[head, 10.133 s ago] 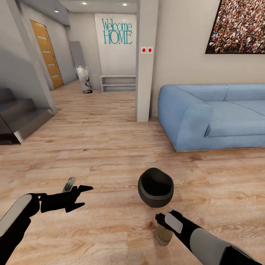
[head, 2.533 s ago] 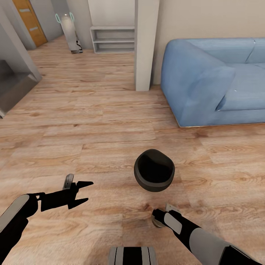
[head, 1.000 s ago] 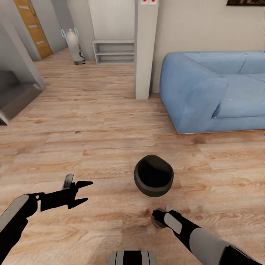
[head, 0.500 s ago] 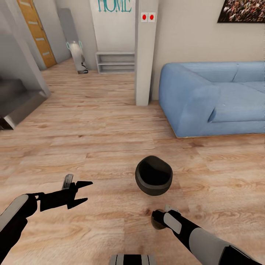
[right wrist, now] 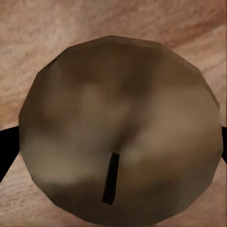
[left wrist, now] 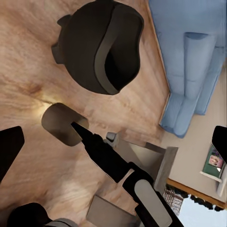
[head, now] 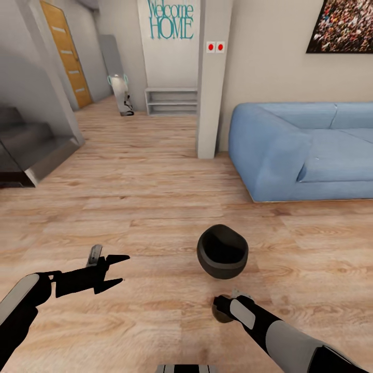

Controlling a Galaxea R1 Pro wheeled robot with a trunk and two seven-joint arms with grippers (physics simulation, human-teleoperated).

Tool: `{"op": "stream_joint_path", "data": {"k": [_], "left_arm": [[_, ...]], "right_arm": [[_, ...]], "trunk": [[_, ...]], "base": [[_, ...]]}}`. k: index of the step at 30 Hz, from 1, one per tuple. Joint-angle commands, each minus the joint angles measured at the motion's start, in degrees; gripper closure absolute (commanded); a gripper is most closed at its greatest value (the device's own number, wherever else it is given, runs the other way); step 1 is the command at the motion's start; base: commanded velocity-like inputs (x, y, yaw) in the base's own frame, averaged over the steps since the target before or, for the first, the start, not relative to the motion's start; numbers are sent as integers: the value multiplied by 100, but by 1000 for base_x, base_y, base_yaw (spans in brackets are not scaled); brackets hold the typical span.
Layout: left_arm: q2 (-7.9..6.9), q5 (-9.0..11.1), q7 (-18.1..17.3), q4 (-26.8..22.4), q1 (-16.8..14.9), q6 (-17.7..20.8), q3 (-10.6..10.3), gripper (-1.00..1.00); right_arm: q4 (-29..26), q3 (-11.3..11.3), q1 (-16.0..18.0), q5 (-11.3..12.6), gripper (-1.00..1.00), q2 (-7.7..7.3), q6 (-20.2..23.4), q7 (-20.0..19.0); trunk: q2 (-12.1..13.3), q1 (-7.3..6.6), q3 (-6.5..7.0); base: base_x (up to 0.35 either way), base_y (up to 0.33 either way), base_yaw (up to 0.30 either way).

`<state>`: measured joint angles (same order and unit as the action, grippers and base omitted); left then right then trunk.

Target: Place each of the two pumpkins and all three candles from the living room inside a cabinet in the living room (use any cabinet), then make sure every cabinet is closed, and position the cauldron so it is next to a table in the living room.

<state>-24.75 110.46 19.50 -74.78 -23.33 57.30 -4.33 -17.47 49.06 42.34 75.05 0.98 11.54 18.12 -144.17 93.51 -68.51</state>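
Holding a candle [head: 224, 314] in the right gripper [head: 226, 310], fingers dark at both sides of the round, wick-topped candle [right wrist: 120, 130] in the wrist view, apparently closed on it just above the wooden floor [head: 155, 207]. Hanging apart at the left, the left gripper [head: 111, 270], spread open, holding nothing. Standing on the floor just beyond the candle, the dark cauldron [head: 222, 252], near the blue sofa [head: 290, 150].

Compared with the earlier head views: arms unmoved, but the view tipped down towards the floor, then lifted again to take in the "Welcome HOME" wall [head: 170, 23] and the picture [head: 342, 26]. Probably scanning before carrying the candle off to a cabinet; cauldron not yet placed by a table.
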Motion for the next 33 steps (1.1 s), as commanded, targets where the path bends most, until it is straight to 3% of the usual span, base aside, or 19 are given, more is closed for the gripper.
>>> {"op": "stream_joint_path", "data": {"k": [1, 33], "left_arm": [[-3, 55, 54, -2, -5, 1, -7, -100], [-1, 38, 71, -2, -5, -7, -13, -100]], "right_arm": [[-11, 34, 3, 36, 100, -3, 15, 42], [-11, 42, -4, 27, 100, 8, 23, 42]], "trunk": [[0, -3, 21], [43, -86, 803]], "base": [[-2, 1, 270], [-75, 0, 281]]}}
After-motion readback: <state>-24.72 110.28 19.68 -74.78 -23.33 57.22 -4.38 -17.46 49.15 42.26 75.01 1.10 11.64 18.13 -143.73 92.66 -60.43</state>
